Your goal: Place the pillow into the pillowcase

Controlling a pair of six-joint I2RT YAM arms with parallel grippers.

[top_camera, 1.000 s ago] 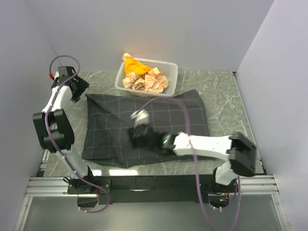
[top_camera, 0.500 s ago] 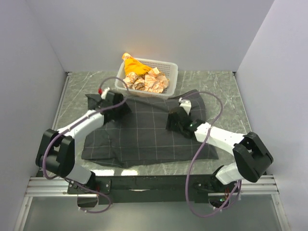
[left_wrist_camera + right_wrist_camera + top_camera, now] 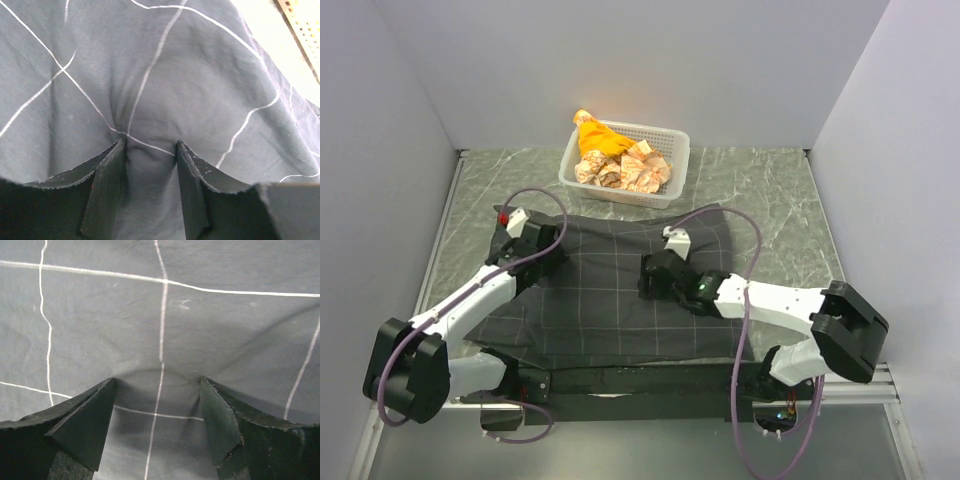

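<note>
Grey marble table (image 3: 775, 195), white walls (image 3: 650, 60). One pillowcase (image 3: 600, 310) lay spread at centre, one basket (image 3: 676, 160) behind. Left gripper (image 3: 150, 145) straddled a fold, grip indeterminate; right gripper (image 3: 157, 381) was spread, pressing the pillowcase.

This is a robotics lab test cell rather than a home: plain pale partition walls (image 3: 620, 60) box in a marble-patterned tabletop (image 3: 775, 195) on three sides. Two white-and-black robot arms, the left arm (image 3: 470, 300) and the right arm (image 3: 770, 298), are mounted on an aluminium rail frame (image 3: 420, 385) at the near edge, with loose purple cables (image 3: 744, 340) looping over them. A white plastic basket (image 3: 678, 165) of crumpled items stands at the back
</note>
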